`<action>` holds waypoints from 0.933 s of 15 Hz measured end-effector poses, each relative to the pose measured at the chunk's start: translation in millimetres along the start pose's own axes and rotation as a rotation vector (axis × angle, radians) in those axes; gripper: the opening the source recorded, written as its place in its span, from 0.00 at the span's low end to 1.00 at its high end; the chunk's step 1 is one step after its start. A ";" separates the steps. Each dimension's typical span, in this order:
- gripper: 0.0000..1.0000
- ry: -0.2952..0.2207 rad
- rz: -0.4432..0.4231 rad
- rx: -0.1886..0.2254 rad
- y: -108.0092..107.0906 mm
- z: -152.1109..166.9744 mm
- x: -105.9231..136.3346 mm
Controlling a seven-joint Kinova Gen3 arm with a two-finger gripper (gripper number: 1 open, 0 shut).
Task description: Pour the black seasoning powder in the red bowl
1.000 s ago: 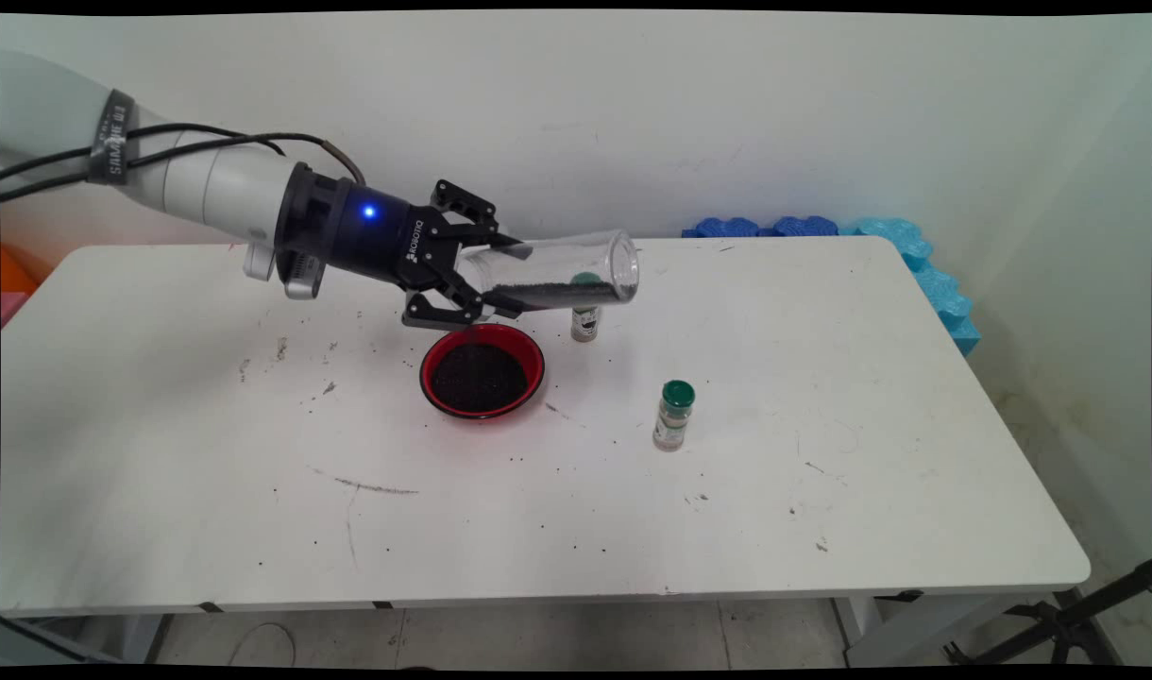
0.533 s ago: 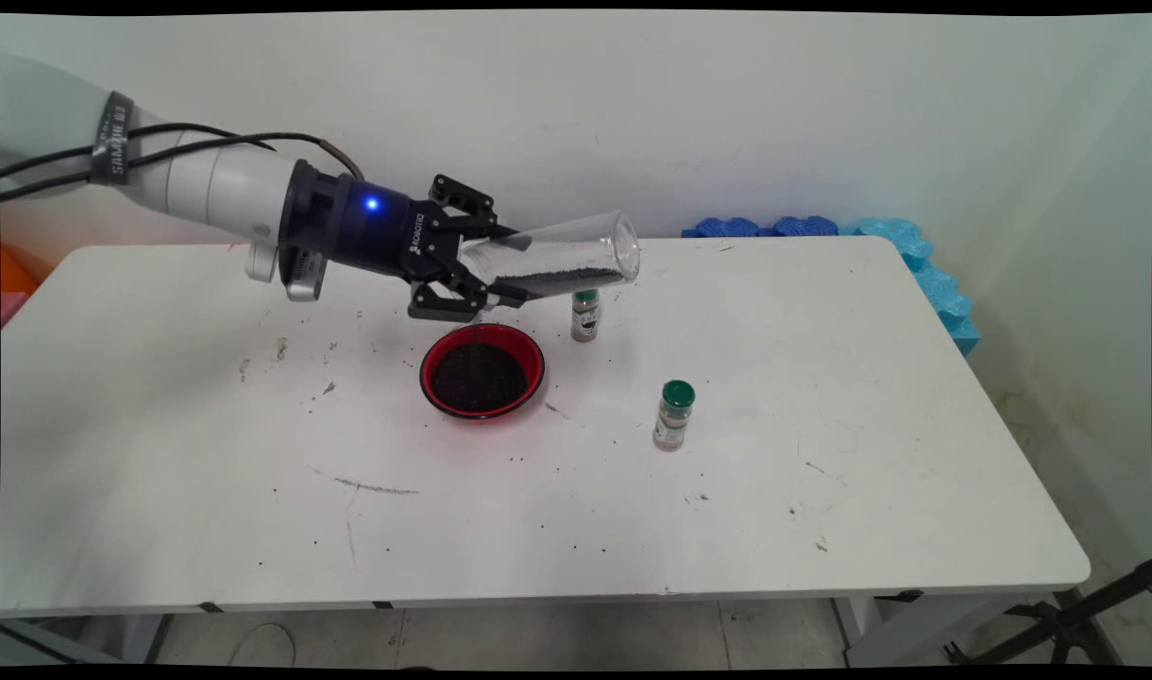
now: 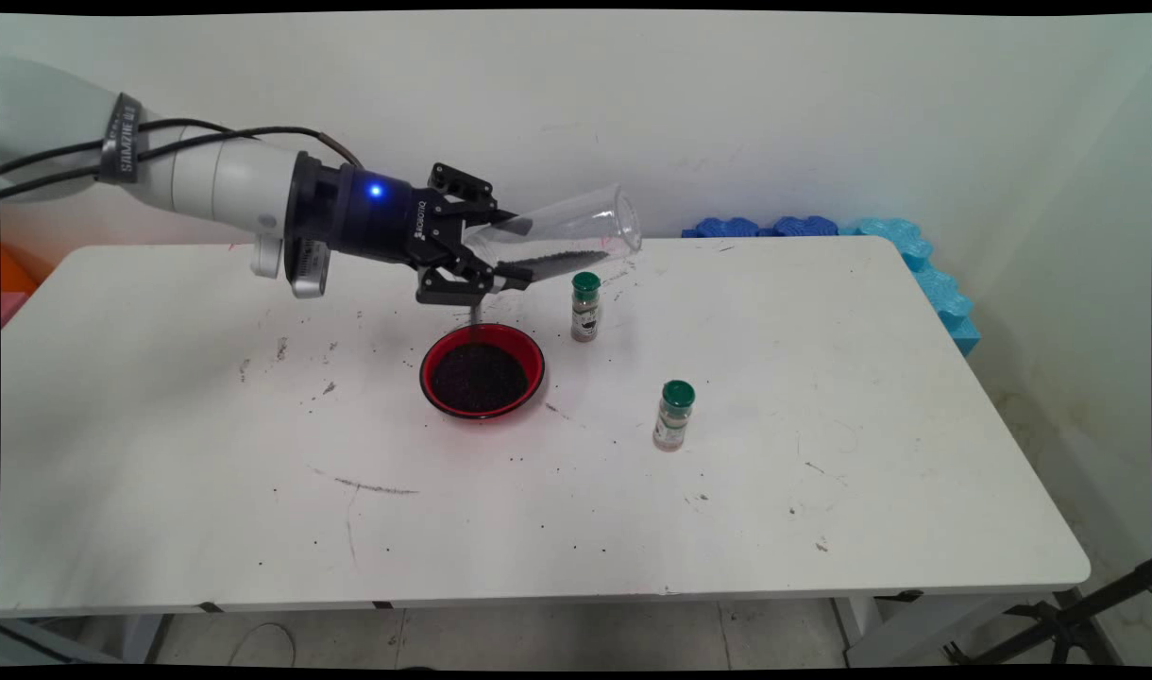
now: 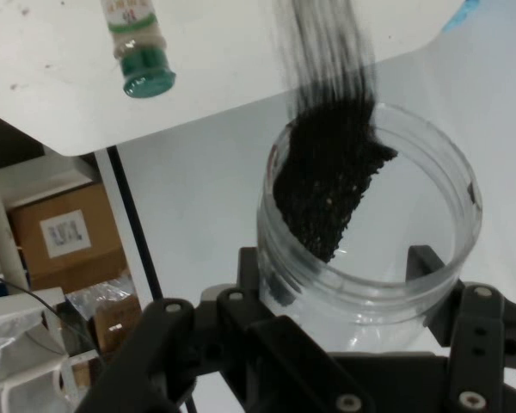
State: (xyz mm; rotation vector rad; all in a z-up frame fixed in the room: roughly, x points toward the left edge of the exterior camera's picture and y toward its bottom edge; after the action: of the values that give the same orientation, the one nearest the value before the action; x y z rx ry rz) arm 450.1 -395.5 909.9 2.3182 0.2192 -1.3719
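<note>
The far end of the clear glass jar [image 3: 567, 236] has swung up: a second ago it lay almost level just above the farther spice bottle, and now it tilts gently, high end toward the upper right of the frame, with that bottle's green cap uncovered below it. The wrist has lifted slightly along with it.

The jaws are clamped on the jar's lower end, one finger on each side of the glass, and the hand view shows the jar [image 4: 430, 198] seated between them. Inside, the black grains [image 3: 557, 263] have slid down the lower wall toward the jaws. Earlier they lay in a flat strip along the jar's length.

And there it goes: a thin dark stream [image 3: 478, 310] drops from the jaw end straight down. In the hand view it streaks away from the heap of grains [image 4: 327, 189] toward the top of the frame.

Right under the stream sits the red bowl [image 3: 535, 359], already dark with the same grains and unmoved. Just right of it stands a green-capped spice bottle [image 3: 585, 307], and a second spice bottle [image 3: 673, 416] stands farther down and right, both upright where they were. Loose specks dot the white desk [image 3: 821, 378], and blue foam mats [image 3: 793, 227] line its far right edge.
</note>
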 end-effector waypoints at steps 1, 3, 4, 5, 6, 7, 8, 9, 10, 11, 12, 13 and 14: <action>0.00 -0.004 -0.005 -0.004 0.0 0.1 -0.3; 0.00 -0.012 -0.016 -0.013 0.1 0.1 -1.0; 0.00 -0.018 -0.022 -0.019 0.0 0.2 -1.5; 0.00 -0.023 -0.026 -0.023 0.0 0.3 -1.7; 0.00 -0.030 -0.031 -0.029 -0.1 0.7 -2.0; 0.00 -0.037 -0.036 -0.034 -0.2 1.0 -2.3; 0.00 -0.046 -0.039 -0.038 -0.3 1.6 -2.7; 0.00 -0.054 -0.042 -0.043 -0.7 2.0 -2.8; 0.00 -0.060 -0.045 -0.047 -0.9 2.5 -2.7; 0.00 -0.067 -0.048 -0.051 -1.2 3.2 -2.5; 0.00 -0.074 -0.052 -0.056 -1.5 4.0 -2.1; 0.00 -0.079 -0.055 -0.061 -1.7 4.7 -1.8; 0.00 -0.083 -0.058 -0.064 -1.8 5.3 -1.6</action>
State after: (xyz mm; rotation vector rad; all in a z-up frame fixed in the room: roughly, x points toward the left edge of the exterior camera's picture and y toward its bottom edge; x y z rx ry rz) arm 444.4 -396.1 908.6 2.2139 0.3016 -1.4640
